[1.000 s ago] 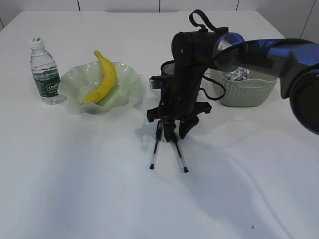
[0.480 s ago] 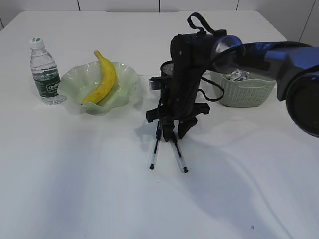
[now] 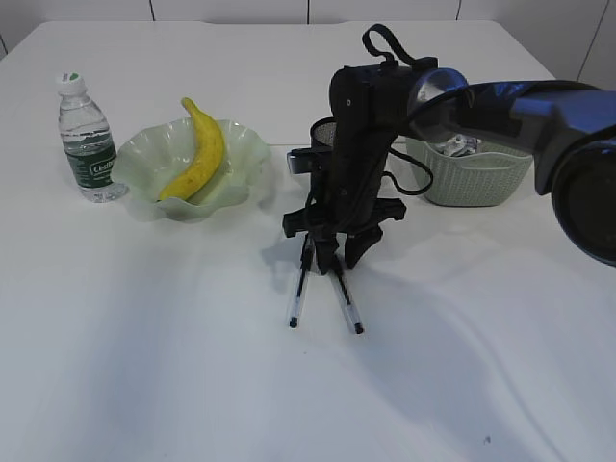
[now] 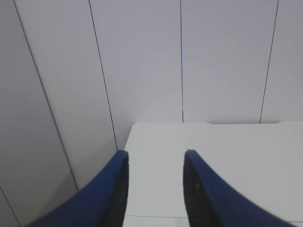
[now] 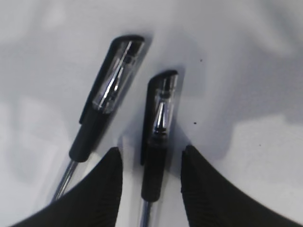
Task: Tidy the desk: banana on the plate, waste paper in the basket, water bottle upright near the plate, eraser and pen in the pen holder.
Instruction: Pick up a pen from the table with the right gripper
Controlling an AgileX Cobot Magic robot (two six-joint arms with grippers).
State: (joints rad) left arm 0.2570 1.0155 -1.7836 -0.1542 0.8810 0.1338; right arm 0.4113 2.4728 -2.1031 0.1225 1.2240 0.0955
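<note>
exterior view: right gripper sits low on the table, fingers spread over the upper ends of two pens. left pen and right pen lie side by side, fanning apart toward the camera. banana lies on the plate; water bottle upright just beside it. pen holder behind the arm; basket to the right, with paper inside.

left wrist view: left gripper spread, nothing between the fingers, facing a wall and table edge.

right wrist view: right gripper spread, straddling the right pen; left pen lies just outside the left finger.
</note>
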